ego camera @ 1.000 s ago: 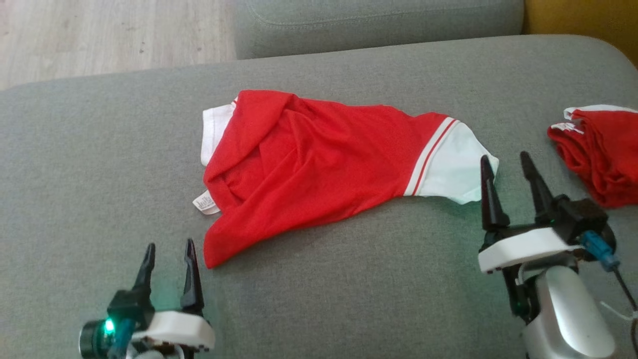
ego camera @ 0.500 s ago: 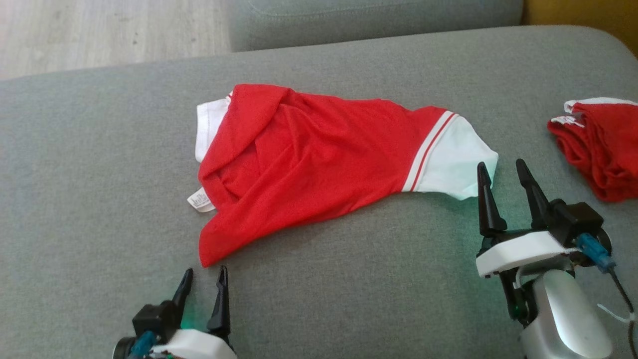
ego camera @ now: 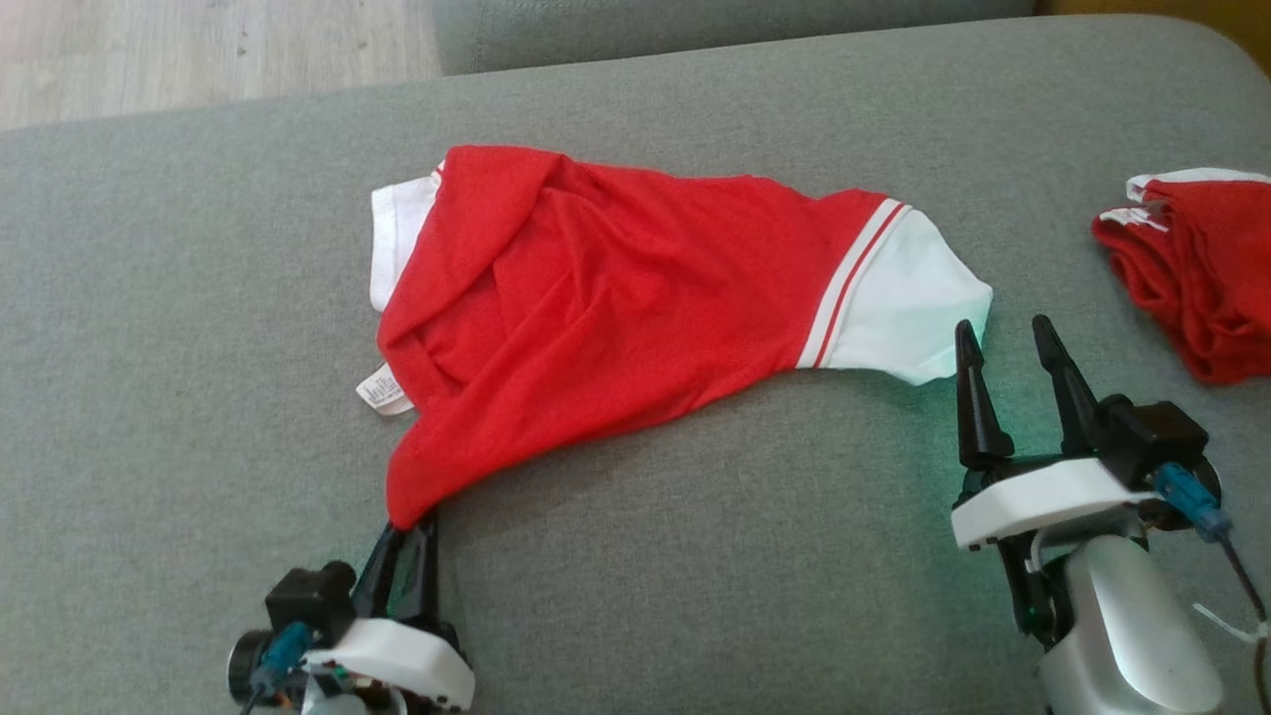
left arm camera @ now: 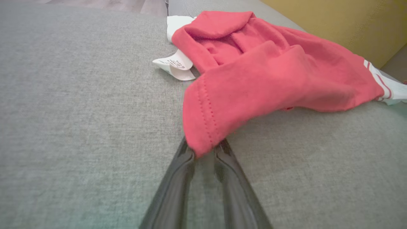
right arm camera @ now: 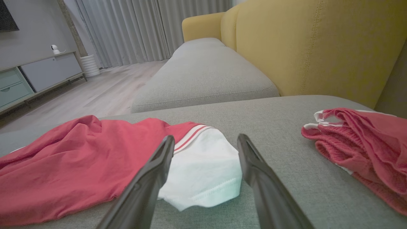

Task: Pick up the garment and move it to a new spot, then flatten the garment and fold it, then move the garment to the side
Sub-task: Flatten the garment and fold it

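Note:
The garment (ego camera: 616, 298), a red jersey with white sleeves, lies crumpled across the grey sofa cushion (ego camera: 715, 576). Its small white label (ego camera: 377, 387) sticks out on the left. My left gripper (ego camera: 409, 521) is closing on the near red hem corner; in the left wrist view that corner of the garment (left arm camera: 270, 73) sits between the tips of the left gripper (left arm camera: 205, 152). My right gripper (ego camera: 1003, 333) stands open just below the right white sleeve (ego camera: 904, 298). In the right wrist view that sleeve (right arm camera: 203, 168) lies between the spread fingers of the right gripper (right arm camera: 205, 140).
A smaller red cloth with white trim (ego camera: 1201, 278) lies at the cushion's right edge, right of my right gripper. Another grey cushion (right arm camera: 203, 73) and a yellow backrest (right arm camera: 318, 47) stand beyond. Wooden floor (ego camera: 199, 50) shows past the far left edge.
My left gripper moved right and forward to the hem corner and began to close on it. The head camera shifted slightly. The right gripper stayed open beside the sleeve.

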`<state>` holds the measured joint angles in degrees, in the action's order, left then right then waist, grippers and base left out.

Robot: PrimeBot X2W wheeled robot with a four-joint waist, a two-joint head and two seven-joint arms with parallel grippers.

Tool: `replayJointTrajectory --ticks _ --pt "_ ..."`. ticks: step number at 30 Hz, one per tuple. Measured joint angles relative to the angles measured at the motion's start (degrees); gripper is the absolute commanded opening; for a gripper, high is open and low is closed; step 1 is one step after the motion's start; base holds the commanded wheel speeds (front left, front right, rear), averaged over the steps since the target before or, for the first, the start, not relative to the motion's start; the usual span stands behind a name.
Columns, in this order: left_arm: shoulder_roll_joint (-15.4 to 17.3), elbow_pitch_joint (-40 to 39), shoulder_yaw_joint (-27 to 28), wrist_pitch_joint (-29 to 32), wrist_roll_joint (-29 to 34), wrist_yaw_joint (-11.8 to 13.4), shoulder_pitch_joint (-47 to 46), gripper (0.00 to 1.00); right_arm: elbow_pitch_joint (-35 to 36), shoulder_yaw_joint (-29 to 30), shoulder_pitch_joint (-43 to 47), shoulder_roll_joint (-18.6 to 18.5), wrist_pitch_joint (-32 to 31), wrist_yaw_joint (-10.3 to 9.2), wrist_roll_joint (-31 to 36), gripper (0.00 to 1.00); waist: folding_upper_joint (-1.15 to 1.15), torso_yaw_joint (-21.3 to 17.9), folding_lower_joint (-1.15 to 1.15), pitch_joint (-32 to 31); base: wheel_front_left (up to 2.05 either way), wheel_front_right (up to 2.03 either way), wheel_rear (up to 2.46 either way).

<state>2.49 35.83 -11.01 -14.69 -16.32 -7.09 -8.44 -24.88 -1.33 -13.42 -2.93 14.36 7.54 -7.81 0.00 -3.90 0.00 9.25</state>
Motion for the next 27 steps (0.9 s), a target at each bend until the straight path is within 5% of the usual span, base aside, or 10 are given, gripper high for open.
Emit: replayJointTrajectory --ticks 3,4,5,19,27 --pt "0.0 -1.1 0.0 0.0 0.1 0.0 -0.5 0.34 -0.2 0.1 0.0 0.0 0.0 0.0 -0.3 1.0 0.0 0.3 0.0 0.5 0.0 0.0 0.0" --pt "0.0 -1.4 0.0 0.0 0.2 0.0 -0.9 0.23 -0.2 0.2 0.0 0.0 0.0 0.0 -0.3 1.0 0.0 0.4 0.0 0.6 0.0 0.0 0.0" --pt "0.0 -1.8 0.0 0.0 0.2 -0.1 -1.1 0.0 -0.3 0.2 0.0 0.0 0.0 0.0 -0.5 1.0 0.0 0.6 0.0 0.8 0.0 0.0 0.0" --pt "-0.1 -10.3 5.5 0.0 1.2 -0.4 0.4 0.0 -10.6 8.1 -3.8 0.0 0.0 0.0 4.9 1.0 0.0 4.5 0.0 0.9 0.0 0.0 0.0" --pt "-0.1 -10.0 6.3 0.0 2.7 -0.4 1.2 0.0 -18.2 6.9 -5.9 -0.2 0.0 0.0 6.1 1.0 0.0 6.8 0.0 2.2 0.0 0.0 0.0"
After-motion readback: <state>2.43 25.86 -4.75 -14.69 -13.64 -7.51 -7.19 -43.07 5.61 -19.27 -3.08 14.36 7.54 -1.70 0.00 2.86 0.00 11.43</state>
